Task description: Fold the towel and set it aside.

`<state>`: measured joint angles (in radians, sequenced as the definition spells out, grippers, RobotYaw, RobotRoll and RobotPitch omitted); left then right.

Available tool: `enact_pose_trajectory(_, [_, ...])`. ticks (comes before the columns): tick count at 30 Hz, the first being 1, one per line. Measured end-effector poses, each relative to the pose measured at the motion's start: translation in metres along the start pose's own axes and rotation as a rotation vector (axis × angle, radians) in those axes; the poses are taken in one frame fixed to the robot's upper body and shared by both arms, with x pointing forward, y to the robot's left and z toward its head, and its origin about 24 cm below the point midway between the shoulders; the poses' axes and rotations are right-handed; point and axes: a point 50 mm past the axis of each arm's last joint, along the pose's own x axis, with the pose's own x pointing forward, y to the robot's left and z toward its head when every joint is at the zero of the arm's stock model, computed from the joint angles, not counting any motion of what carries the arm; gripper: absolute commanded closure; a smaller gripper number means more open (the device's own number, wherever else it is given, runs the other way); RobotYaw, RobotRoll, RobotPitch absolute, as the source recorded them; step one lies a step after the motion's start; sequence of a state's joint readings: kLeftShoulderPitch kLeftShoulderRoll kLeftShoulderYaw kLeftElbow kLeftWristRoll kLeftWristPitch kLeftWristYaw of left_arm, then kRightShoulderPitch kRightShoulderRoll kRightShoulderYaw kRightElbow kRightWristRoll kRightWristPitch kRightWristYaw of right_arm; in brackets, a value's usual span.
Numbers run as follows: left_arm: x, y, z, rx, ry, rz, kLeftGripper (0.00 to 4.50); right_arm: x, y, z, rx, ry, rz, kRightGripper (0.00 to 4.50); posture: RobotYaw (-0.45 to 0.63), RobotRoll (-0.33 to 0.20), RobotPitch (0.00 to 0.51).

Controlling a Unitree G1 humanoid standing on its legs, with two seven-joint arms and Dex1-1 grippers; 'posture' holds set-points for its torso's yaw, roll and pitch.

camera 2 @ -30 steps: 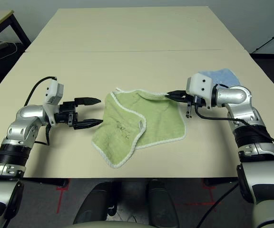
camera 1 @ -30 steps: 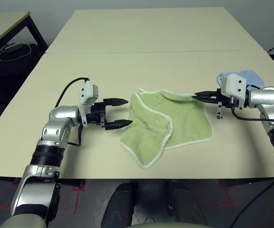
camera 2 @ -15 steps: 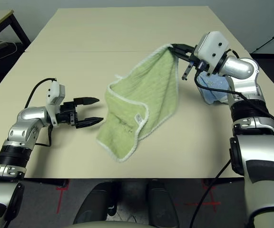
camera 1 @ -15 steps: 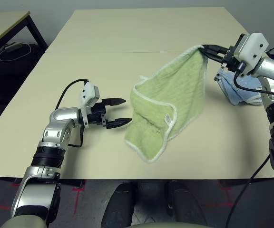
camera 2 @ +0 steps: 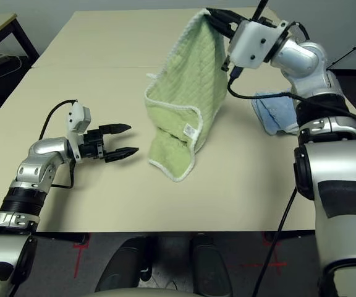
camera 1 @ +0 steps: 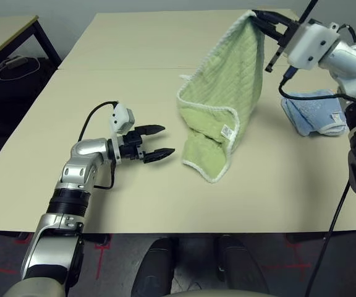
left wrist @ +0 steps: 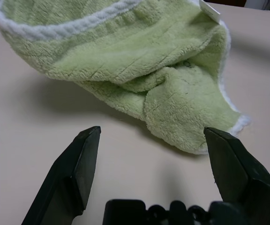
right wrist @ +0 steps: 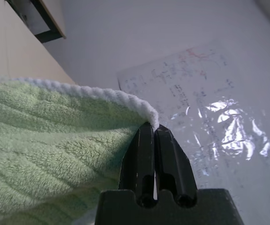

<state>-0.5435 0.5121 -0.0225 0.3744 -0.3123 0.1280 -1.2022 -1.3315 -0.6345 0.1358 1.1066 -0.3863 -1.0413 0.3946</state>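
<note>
At upper right, the right gripper [camera 1: 256,15] is clamped on a corner of the towel [camera 1: 224,99], one light green towel hanging down the middle of the frame, its lower end resting on the table [camera 1: 135,55]. At left centre, the left gripper [camera 1: 159,141] stands wide apart, empty — near the towel, not touching. One light blue cloth [camera 1: 314,111] lies at right

Even, bright overhead light; soft shadow under towel [left wrist: 172,89]; glare on whiteboard [right wrist: 228,122].
</note>
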Motion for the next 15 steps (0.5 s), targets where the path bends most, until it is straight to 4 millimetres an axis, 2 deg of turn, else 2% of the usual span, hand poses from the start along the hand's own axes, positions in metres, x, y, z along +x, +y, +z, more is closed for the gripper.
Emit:
enact_pose_trajectory(8, [0.001, 0.001, -0.002, -0.022, 0.005, 0.018, 0.0, 0.003, 0.001, 0.008, -0.113, -0.073, 0.005, 4.46, 0.06, 0.0, 0.125])
enact_pose_trajectory(11, [0.001, 0.001, -0.003, -0.028, 0.005, 0.025, 0.0, 0.002, -0.008, 0.011, -0.154, -0.101, -0.042, 4.46, 0.06, 0.0, 0.124])
enact_pose_trajectory(15, [0.003, 0.001, -0.009, -0.056, 0.007, 0.03, 0.0, 0.007, -0.03, 0.015, -0.213, -0.1, -0.141, 4.46, 0.06, 0.0, 0.124])
